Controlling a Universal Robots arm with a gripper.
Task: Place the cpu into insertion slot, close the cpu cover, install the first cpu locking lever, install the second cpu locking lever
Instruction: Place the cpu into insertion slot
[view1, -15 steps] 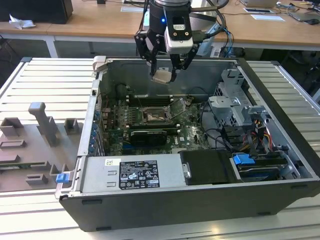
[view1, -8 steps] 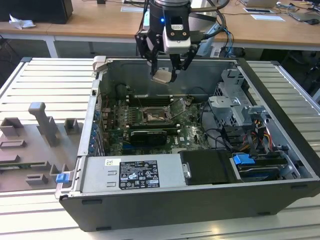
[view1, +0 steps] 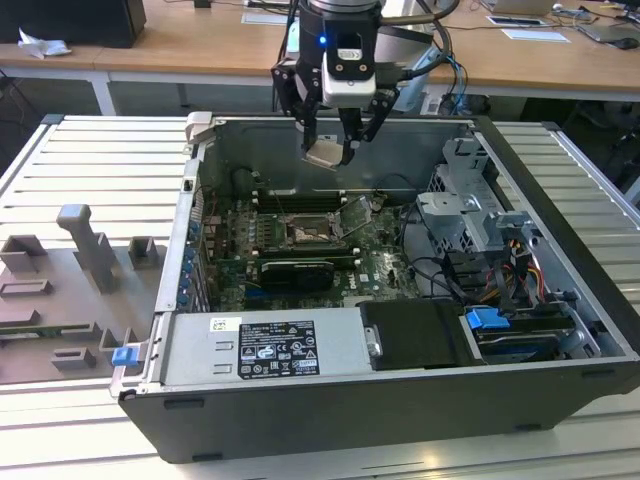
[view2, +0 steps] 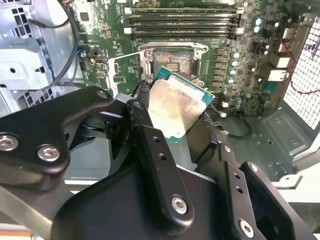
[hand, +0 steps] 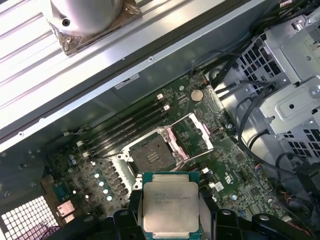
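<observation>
— Status of the end effector (view1: 331, 150)?

— Clenched on the cpu (hand: 171, 205). The black fingers (view2: 150, 145) pinch the chip by two opposite edges.

— Where does that put the cpu?

— In the air above the open computer case (view1: 400, 405), which stands on the ribbed metal table (view1: 90, 150). In the exterior view it hangs about level with the case's top rim. It is over the far part of the motherboard (hand: 235, 170) and well apart from it.

— Which way does it face?

— The pale metal top is turned toward the wrist in both wrist views, with a thin green border showing around the lid. It is square, so there is no long axis to speak of, and the edges are what count. Against the insertion slot (hand: 152, 157) they look twisted, the chip's corners not lining up with the socket's corners. The slant of the cameras may account for part of that. In the exterior view the chip seems slightly tilted rather than dead level.

— And the socket itself?

— It is bare, with the dark contact field showing inside the silver rim. The cpu cover (hand: 204, 131) stands open, tipped up on the socket's side toward the exterior view's right. The long black memory slots (hand: 127, 125) run just beside the socket, on its far side in the exterior view.

— So the chip is not seated?

— No. It is held above the board, apart from both the socket and the cover.
</observation>
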